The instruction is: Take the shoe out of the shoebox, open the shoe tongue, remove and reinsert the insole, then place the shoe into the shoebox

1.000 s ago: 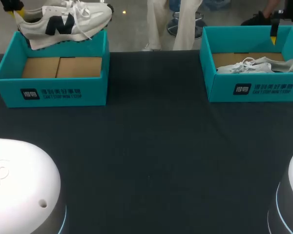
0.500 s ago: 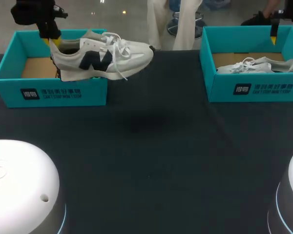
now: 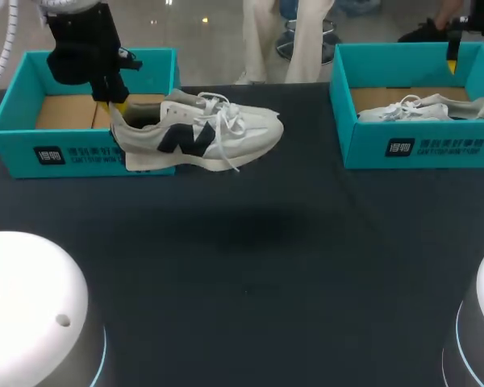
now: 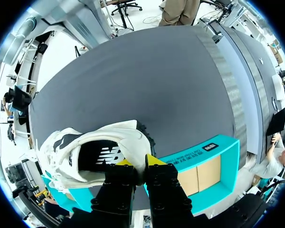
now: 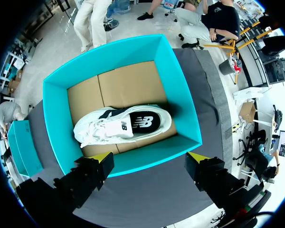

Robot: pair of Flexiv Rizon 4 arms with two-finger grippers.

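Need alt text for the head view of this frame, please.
The left gripper grips a white sneaker with a dark side logo by its heel, holding it above the black table just in front of an empty teal shoebox. A second teal shoebox at the right holds another white sneaker.

A dark counter (image 3: 250,274) is stretching across the lower and middle frame, carrying a faint shadow near its centre. At the upper right a second teal box (image 3: 419,149) is sitting open-topped on it, a white sneaker (image 3: 423,109) lying on its brown cardboard floor.
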